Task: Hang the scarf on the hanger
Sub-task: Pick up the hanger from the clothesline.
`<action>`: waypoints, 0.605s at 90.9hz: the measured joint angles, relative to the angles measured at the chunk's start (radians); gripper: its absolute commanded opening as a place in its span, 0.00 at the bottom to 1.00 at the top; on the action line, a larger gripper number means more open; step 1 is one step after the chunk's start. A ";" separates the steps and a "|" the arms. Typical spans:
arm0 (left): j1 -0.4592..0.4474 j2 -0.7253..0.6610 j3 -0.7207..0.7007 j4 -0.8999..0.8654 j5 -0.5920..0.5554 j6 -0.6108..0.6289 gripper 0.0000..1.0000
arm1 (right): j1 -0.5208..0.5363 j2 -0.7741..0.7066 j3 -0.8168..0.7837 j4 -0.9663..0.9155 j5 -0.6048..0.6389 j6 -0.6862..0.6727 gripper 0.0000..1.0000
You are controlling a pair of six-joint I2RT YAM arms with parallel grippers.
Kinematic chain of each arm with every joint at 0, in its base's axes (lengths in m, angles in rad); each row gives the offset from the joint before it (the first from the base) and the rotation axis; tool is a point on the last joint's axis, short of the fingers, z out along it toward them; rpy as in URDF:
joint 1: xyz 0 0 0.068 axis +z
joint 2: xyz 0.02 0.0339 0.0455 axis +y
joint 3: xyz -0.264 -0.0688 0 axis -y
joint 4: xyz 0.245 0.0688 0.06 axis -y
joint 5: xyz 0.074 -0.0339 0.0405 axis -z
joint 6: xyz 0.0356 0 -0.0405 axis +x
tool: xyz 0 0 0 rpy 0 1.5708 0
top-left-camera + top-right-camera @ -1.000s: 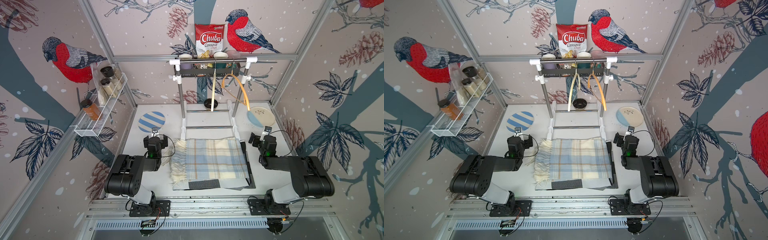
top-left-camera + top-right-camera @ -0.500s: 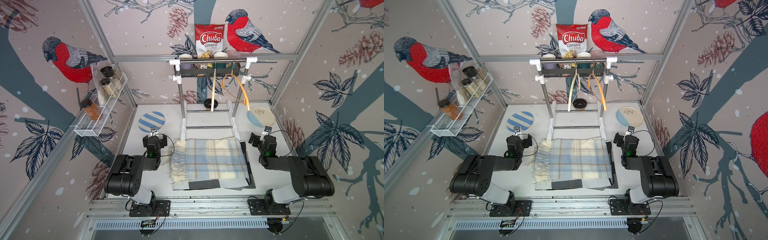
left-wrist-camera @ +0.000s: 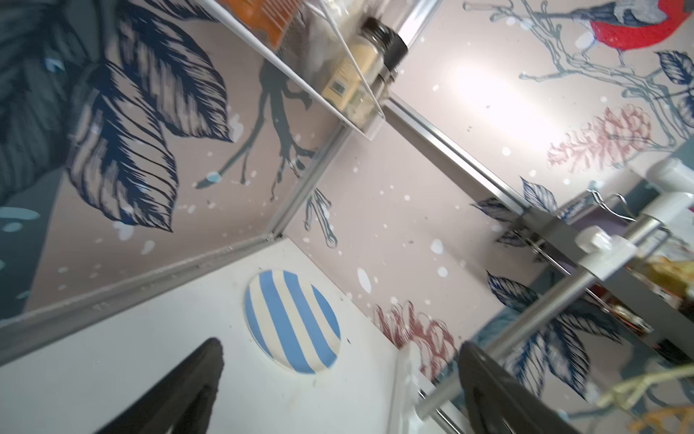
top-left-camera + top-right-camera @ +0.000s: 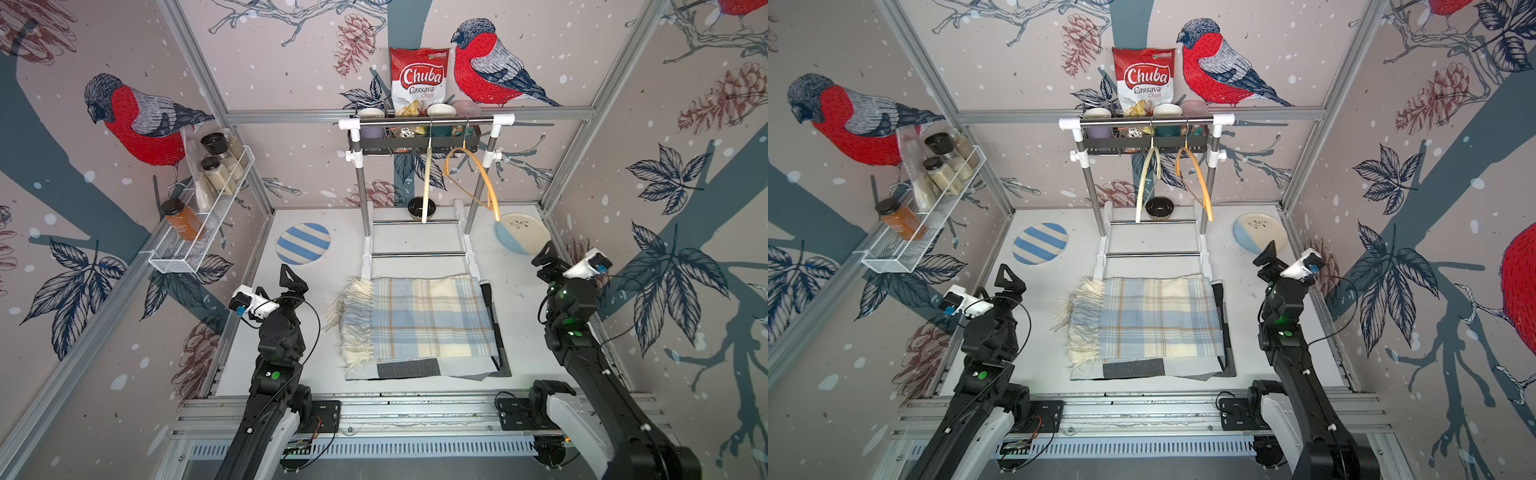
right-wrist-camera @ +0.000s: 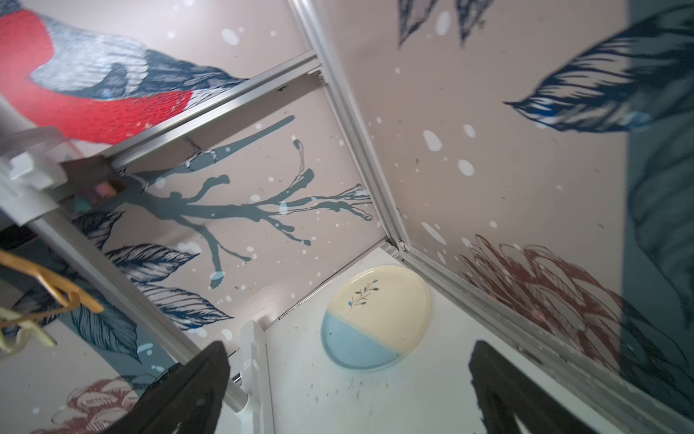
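Top views both: scarf [image 4: 415,324] folded flat on bench [image 4: 316,320]; left tool [image 4: 294,284] and right tool [image 4: 546,259] spread, empty. Risk: one-layer pinch unfolds it; orange hanger [image 4: 490,193] likely swings when loaded.

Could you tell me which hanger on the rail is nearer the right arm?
The orange hanger, near the right end of the rail; the cream hanger hangs near its middle.

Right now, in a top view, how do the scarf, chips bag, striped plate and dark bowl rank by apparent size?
1. scarf
2. chips bag, up high, likely nearer the camera
3. striped plate
4. dark bowl, partly hidden
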 measured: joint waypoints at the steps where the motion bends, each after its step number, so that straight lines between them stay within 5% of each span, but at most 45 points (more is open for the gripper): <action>1: 0.000 0.013 0.035 -0.036 0.025 0.000 0.96 | -0.003 -0.014 0.006 -0.027 -0.004 0.010 1.00; 14: -0.041 0.295 0.635 -0.487 0.274 0.009 0.94 | 0.011 -0.129 0.089 -0.270 -0.073 0.059 1.00; 23: -0.227 0.456 1.029 -0.760 0.300 0.045 0.88 | 0.023 -0.116 0.131 -0.402 -0.105 0.071 1.00; 43: -0.618 0.891 1.790 -1.176 0.097 0.139 0.82 | 0.063 -0.033 0.183 -0.628 -0.179 0.083 1.00; 55: -0.772 1.181 2.181 -1.355 0.005 0.195 0.79 | 0.100 0.022 0.236 -0.694 -0.194 0.074 1.00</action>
